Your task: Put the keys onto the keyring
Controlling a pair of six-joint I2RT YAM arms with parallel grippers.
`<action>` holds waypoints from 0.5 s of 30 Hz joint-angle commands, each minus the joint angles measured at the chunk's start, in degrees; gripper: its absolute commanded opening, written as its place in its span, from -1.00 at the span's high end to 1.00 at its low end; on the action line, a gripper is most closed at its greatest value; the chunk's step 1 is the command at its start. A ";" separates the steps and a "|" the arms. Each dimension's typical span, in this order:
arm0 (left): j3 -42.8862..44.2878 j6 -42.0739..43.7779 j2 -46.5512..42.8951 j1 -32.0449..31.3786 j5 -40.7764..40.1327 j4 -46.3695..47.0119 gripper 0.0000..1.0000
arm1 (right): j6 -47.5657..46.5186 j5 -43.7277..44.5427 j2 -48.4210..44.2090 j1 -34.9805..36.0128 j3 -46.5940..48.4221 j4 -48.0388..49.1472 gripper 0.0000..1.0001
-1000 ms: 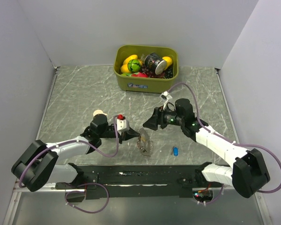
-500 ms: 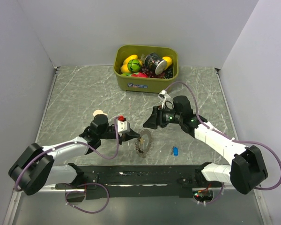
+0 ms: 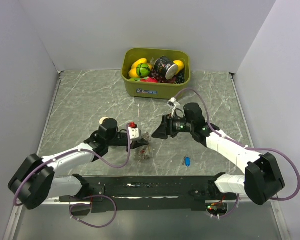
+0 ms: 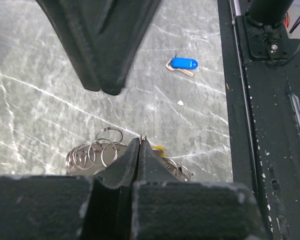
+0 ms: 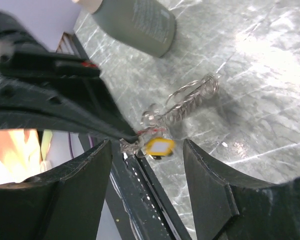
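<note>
The keyring (image 4: 97,152) is a bunch of linked silvery rings hanging from my left gripper (image 4: 141,142), which is shut on one thin wire loop of it. In the top view the keyring (image 3: 142,153) dangles just above the table below the left gripper (image 3: 140,144). A yellow-tagged key (image 5: 159,146) hangs on the keyring (image 5: 190,102), and a red sliver (image 5: 150,131) shows beside it. My right gripper (image 5: 147,145) is open, facing the yellow tag with nothing between its fingers. The blue-tagged key (image 3: 187,160) lies loose on the table, also visible as the blue key (image 4: 182,63).
An olive-green bin (image 3: 135,86) holding toy fruit and a can stands at the back of the marble table. The black base rail (image 3: 150,187) runs along the near edge. The right gripper's dark fingers (image 4: 105,45) loom close above the left one.
The left gripper has stayed in place with the keyring, which now hangs bunched closer to it. The right gripper shifted slightly left and its jaws narrowed a little.
</note>
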 commanded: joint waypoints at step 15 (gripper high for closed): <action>-5.37 -6.88 2.09 -0.35 2.31 19.89 0.98 | -0.52 -14.15 -0.41 0.76 -9.76 22.06 -0.11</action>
